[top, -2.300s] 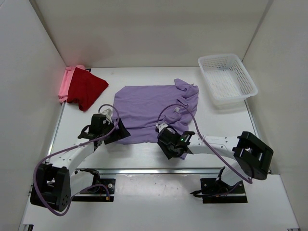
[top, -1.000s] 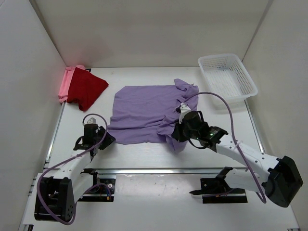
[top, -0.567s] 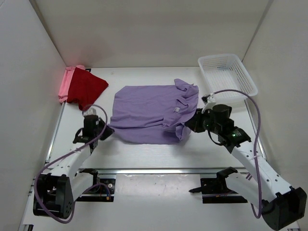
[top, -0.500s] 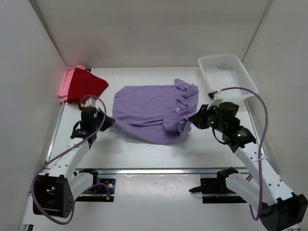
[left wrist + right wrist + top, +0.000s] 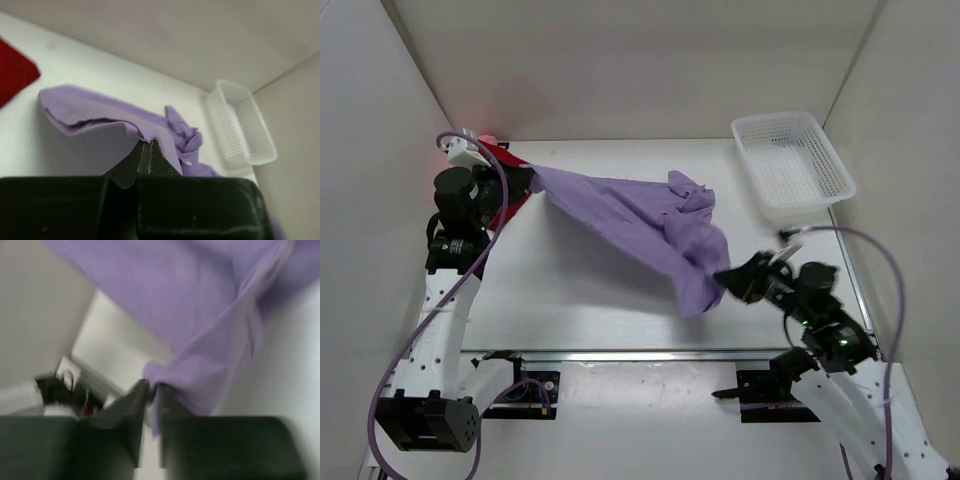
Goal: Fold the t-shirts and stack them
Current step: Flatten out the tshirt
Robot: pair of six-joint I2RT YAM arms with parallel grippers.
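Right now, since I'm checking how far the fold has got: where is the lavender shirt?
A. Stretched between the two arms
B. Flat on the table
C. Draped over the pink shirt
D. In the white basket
A: the lavender shirt spans from the left gripper at the far left to the right gripper at the near right, with each gripper's jaws pinched on its edge.

Left arm stood tall, elbow high, left gripper (image 5: 527, 177) pinched tight on the lavender shirt (image 5: 640, 215). Right arm reached high and forward, wrist tilted, right gripper (image 5: 724, 280) nipping the same cloth, jaws nearly touching.
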